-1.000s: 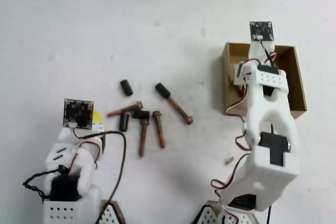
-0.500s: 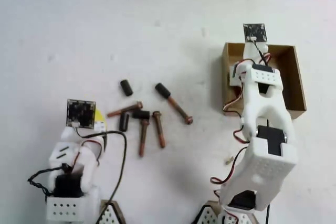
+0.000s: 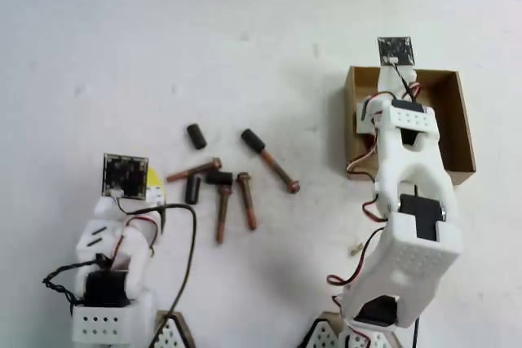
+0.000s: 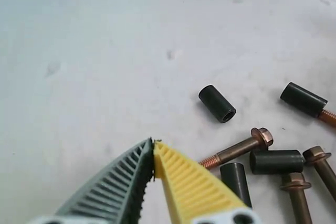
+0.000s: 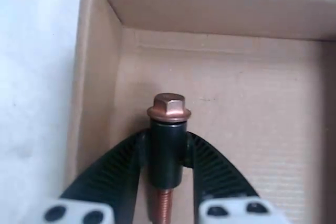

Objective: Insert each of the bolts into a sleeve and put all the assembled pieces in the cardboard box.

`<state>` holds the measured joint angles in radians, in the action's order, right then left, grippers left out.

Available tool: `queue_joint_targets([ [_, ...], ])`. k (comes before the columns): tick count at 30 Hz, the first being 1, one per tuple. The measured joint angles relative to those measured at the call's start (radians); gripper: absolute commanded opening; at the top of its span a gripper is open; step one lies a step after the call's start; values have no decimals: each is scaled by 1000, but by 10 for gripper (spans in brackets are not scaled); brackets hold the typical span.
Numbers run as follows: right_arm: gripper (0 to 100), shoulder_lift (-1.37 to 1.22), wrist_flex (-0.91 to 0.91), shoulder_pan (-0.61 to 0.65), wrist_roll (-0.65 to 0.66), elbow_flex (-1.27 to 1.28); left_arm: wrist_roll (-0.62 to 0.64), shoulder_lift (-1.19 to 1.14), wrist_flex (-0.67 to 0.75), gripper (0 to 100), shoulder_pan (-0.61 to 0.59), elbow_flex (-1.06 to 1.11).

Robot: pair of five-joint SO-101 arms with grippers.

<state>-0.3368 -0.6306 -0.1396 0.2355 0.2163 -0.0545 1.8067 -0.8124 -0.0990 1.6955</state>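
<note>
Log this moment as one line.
right gripper: shut on sleeved bolt, over cardboard box | left gripper: shut, empty, near loose bolts and sleeves on table

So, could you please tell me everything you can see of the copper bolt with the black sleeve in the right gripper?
The copper-coloured metal bolt has a hexagonal flanged head; a smooth black cylindrical sleeve sits right against the flange, and the threaded shank pokes out of the sleeve's other end. The right gripper's black ribbed fingers clamp the sleeve from both sides, holding the piece over the floor of the brown cardboard box, near one side wall. Nothing else visibly touches it.
</note>
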Motion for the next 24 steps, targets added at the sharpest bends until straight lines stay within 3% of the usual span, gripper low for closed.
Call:
queue_joint_targets([
  [11,140,23,0,2,0,-6,0,0,0,24,0,0],
  [24,140,471,-235,43,0,-6,0,0,0,24,0,0],
])
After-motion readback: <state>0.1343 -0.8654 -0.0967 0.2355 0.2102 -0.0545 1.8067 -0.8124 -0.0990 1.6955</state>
